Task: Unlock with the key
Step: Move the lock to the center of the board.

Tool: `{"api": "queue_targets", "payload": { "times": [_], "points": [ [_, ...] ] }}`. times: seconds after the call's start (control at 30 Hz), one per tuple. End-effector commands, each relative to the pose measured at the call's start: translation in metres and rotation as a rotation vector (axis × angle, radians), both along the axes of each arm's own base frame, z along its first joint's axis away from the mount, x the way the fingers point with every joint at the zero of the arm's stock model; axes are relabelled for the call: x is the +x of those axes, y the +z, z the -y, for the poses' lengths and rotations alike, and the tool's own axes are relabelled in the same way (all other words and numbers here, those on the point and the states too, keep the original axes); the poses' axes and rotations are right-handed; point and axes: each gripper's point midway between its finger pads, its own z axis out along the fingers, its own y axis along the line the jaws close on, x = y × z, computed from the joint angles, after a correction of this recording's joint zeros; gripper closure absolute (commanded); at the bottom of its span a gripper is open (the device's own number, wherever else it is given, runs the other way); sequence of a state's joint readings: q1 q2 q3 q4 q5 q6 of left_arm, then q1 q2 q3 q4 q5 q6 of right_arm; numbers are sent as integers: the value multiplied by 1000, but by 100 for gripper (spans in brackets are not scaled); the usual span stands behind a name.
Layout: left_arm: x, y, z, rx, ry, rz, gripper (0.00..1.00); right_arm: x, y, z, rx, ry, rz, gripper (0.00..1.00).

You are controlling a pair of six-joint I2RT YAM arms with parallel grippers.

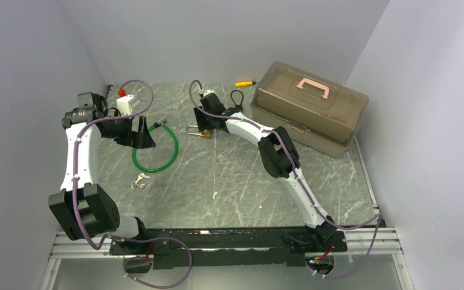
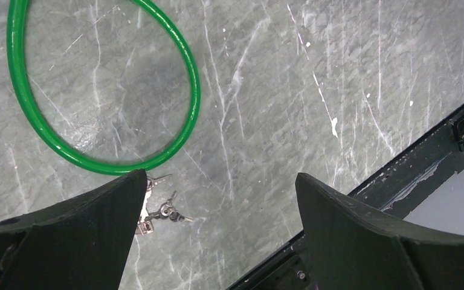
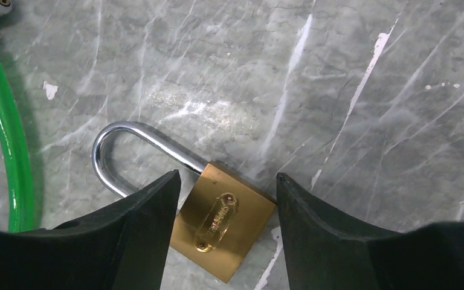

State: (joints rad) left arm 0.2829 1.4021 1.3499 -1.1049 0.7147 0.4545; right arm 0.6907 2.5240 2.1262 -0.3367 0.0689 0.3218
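We see the left gripper spread wide and empty above the grey marbled table. The tiny silvery metal key lies flat on the surface just beside one fingertip in the wrist view, bunched with others close to the outside of the green cable loop. The right gripper, also parted, stands with a finger on either side of the small brass padlock, which lies flat with its steel shackle toward the loop, well apart from the key.
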Motion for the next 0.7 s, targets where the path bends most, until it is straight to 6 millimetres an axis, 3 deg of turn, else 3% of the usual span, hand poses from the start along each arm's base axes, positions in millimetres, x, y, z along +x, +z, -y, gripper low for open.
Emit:
{"api": "queue_targets", "payload": {
  "times": [0.0,0.13,0.37,0.5,0.67],
  "points": [
    [-4,9,5,-22,-15,38,1,18,45,16,2,-52,54,36],
    [-5,9,7,-32,-25,37,1,58,66,50,5,-160,111,29],
    [-4,7,8,-40,-32,31,1,101,61,100,-54,-244,180,25],
    [-4,4,7,-42,-31,23,1,114,50,116,-67,-259,176,24],
    [-2,4,7,-46,-27,20,1,118,35,119,-56,-239,156,24]
  ]
}}
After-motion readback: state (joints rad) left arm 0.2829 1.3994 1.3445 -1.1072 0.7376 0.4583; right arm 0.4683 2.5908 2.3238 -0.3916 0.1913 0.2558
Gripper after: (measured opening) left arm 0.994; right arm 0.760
